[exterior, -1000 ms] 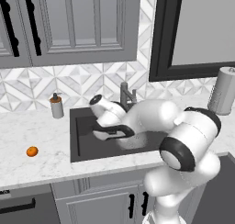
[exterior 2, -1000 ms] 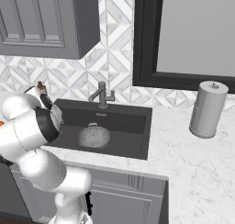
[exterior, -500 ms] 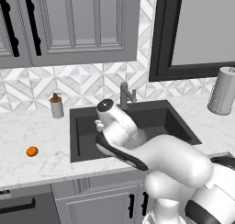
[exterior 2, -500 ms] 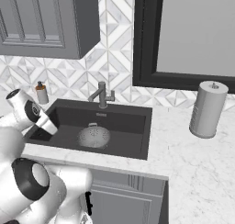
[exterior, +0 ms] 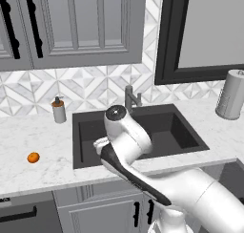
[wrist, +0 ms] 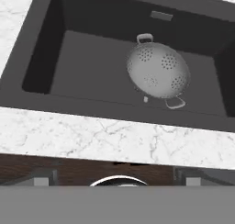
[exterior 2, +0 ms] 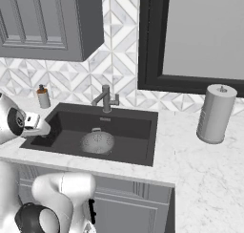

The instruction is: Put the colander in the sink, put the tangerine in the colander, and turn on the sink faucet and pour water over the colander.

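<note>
Counter [exterior: 28,132]: white marble, running along the tiled wall.

Sink [exterior 2: 138,127]: dark rectangular basin set into the counter, nearer its left end.

Paper towel roll [exterior 2: 216,113]: upright near the counter's right end, well apart from the sink.

Colander [wrist: 158,71]: perforated metal bowl, standing upright on the sink floor near the middle, open side facing up, one loop handle toward the back wall and one toward the front.

Sink faucet [exterior 2: 106,99]: upright at the sink's back edge.

Soap bottle [exterior: 58,110]: at the counter's back edge, just left of the sink.

Tangerine [exterior: 33,157]: on the counter near its front edge, left of the sink.

Gripper: jaw state could not be told.
</note>
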### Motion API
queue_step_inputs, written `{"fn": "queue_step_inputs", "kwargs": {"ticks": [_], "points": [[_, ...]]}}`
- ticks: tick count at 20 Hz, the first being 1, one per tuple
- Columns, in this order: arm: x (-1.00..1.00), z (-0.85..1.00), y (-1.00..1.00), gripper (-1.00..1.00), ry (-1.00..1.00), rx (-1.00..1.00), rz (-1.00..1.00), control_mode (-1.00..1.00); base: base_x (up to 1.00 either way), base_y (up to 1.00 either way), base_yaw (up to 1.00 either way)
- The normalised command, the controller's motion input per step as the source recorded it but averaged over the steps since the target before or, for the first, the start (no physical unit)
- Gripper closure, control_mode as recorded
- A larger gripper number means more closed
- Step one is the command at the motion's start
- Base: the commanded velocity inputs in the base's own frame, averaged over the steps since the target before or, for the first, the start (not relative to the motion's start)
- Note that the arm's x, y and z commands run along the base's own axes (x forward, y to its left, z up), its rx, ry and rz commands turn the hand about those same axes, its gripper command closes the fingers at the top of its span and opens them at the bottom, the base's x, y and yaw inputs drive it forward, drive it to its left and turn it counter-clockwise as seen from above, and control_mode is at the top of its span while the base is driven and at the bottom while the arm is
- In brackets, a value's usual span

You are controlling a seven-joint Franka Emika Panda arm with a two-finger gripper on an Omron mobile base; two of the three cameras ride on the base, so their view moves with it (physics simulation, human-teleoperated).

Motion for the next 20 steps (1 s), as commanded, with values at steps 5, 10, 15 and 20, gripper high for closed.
{"fn": "queue_step_inputs", "kwargs": {"ticks": [5,10,15,20], "points": [[-0.45,0.3,0.42,-1.0,-0.04,0.0,0.53,-1.0,0.0,0.0,0.0],[-0.1,0.13,0.81,-1.0,0.01,0.0,0.49,-1.0,0.0,0.0,0.0],[-0.01,0.21,0.91,-1.0,0.08,0.0,0.38,-1.0,0.0,0.0,0.0],[0.0,0.15,0.9,-1.0,0.17,-0.07,0.16,-1.0,0.0,0.0,0.0]]}}
